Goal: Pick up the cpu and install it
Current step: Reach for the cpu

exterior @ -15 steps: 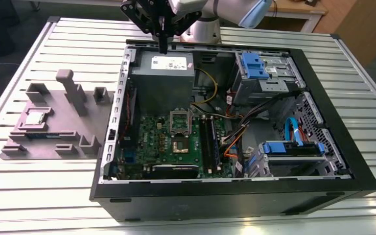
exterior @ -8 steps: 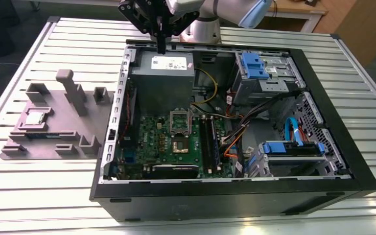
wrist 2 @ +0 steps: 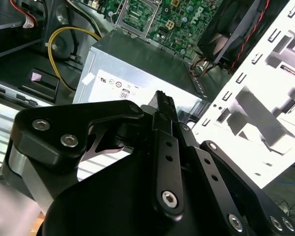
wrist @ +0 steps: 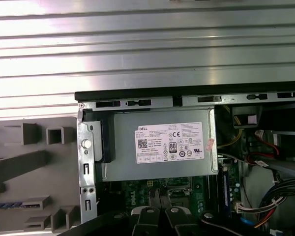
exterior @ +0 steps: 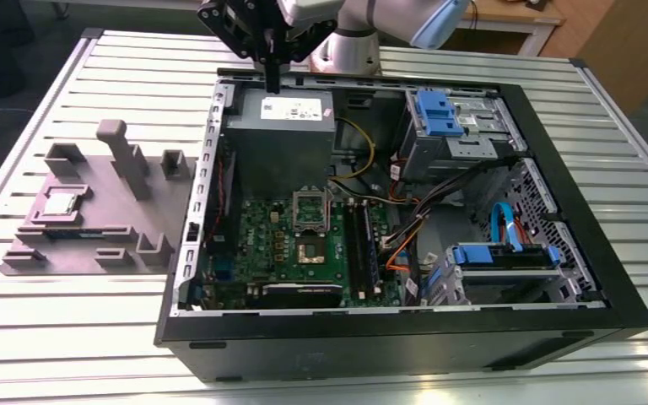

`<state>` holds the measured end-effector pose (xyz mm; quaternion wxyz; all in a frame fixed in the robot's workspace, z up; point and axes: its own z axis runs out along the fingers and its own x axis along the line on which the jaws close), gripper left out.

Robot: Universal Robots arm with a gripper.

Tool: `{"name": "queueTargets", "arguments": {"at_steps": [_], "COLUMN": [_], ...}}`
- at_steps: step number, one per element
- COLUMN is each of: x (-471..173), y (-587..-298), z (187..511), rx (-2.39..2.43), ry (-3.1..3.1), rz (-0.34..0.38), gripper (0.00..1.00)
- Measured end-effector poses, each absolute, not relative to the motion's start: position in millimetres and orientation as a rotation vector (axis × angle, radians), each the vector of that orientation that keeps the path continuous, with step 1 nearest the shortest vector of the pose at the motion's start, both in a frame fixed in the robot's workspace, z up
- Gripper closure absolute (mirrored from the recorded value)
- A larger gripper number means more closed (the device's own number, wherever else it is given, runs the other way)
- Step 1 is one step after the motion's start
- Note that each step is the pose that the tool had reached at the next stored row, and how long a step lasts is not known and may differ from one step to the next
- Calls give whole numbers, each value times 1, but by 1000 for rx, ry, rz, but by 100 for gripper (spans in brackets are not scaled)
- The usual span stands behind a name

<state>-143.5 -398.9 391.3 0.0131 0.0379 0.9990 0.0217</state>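
**Exterior view.** I see the gripper (exterior: 271, 83) hanging over the far edge of the open black computer case (exterior: 391, 350), just above the grey power-supply box (exterior: 281, 126). Its two fingers are drawn together into one thin dark bar, with nothing between them. The cpu (exterior: 62, 202) lies flat in a recess of the grey moulded fixture (exterior: 116, 215), with its shiny silver top facing up. The fixture sits on the slatted metal table (exterior: 77, 337), to the exterior view's left of the case and well apart from the gripper. The chip looks nearly square, so I cannot give it a long axis; its edges run parallel to the fixture's sides. The upright posts of the fixture and the case's side wall stand between the chip and the green motherboard (exterior: 267, 245). The socket (exterior: 310, 245) on that board lies beside long black memory slots (exterior: 360, 236). Blue drive carriers (exterior: 437, 114) and bundled cables fill the case's other half.

**Second wrist view.** The black, bolted gripper linkage ends in a narrow ribbed finger (wrist 2: 163, 113). Beyond it lie the labelled power-supply box, a looped yellow cable (wrist 2: 54, 49) and a black fan (wrist 2: 231, 34).

**First wrist view.** The power-supply box is framed by bright table slats, the fixture's blocky posts and the motherboard's edge.
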Motion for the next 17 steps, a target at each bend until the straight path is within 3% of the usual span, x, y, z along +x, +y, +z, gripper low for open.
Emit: {"name": "queueTargets", "arguments": {"at_steps": [17], "x": [-152], "y": [-399], "z": [391], "rx": [118], "ry": [3113], "rz": [68], "gripper": [89]}}
